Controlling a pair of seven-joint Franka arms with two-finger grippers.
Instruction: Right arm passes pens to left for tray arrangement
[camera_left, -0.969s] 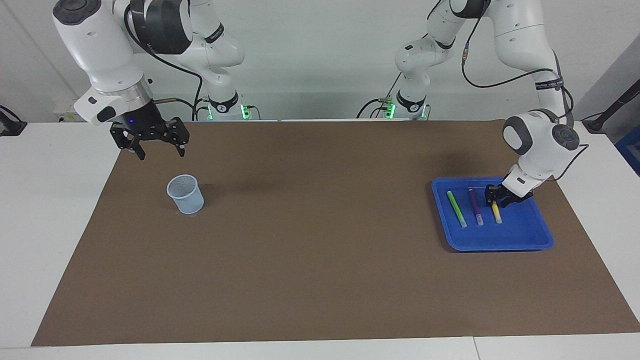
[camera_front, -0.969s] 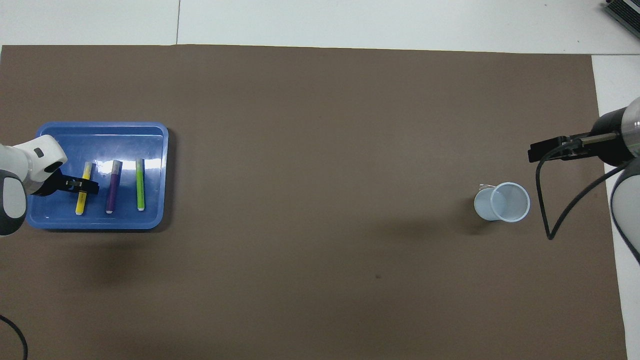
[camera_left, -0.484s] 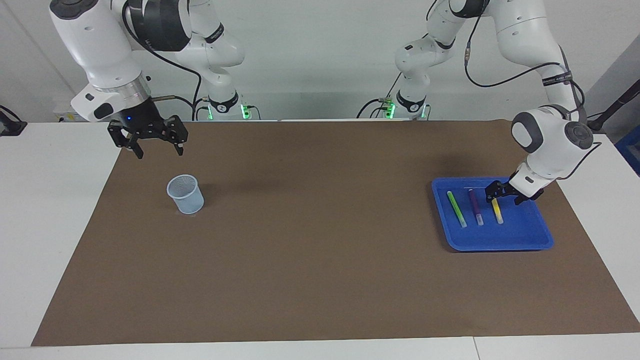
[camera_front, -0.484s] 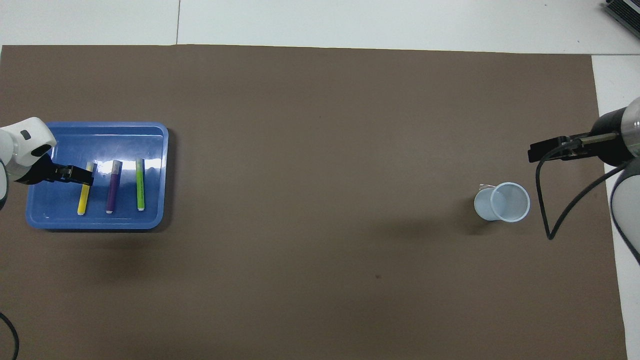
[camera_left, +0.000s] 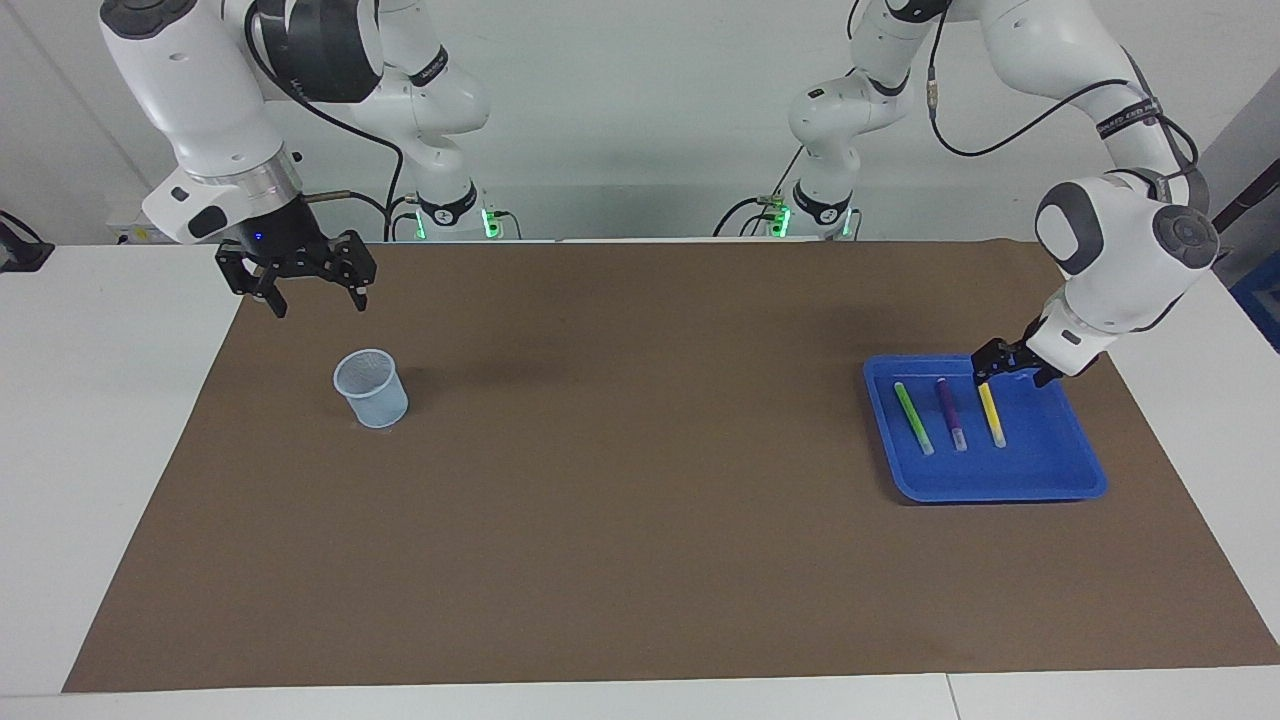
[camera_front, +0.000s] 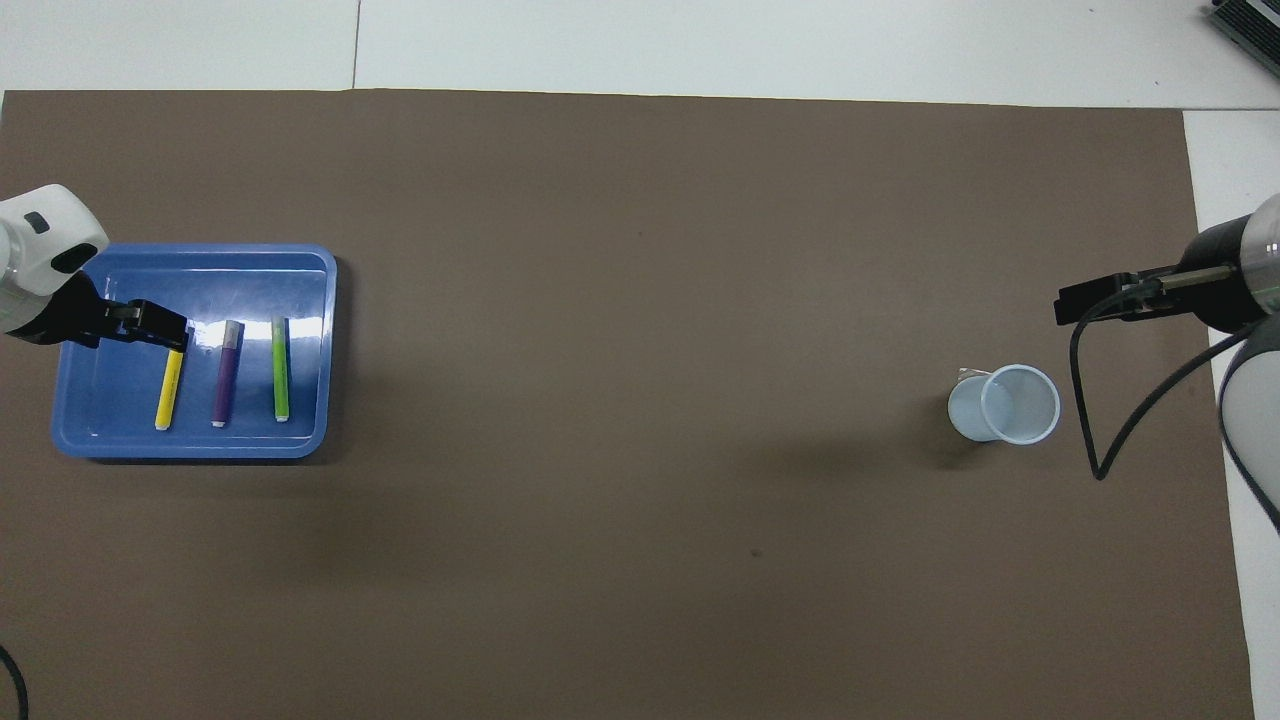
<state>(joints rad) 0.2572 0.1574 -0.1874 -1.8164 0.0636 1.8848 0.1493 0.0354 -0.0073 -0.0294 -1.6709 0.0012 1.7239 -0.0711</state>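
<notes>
Even, bright overhead light; both views sharp, no blur. White glare streaks on the tray (camera_front: 300, 290) floor in the overhead view. Soft, diffuse shadows on the brown mat (camera_left: 640, 500): beside the cup (camera_left: 372, 388), along the tray's edge.

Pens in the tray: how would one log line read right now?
pens: three in tray | left pincer: open over tray | right pincer: open, waiting | cup: upright
</notes>
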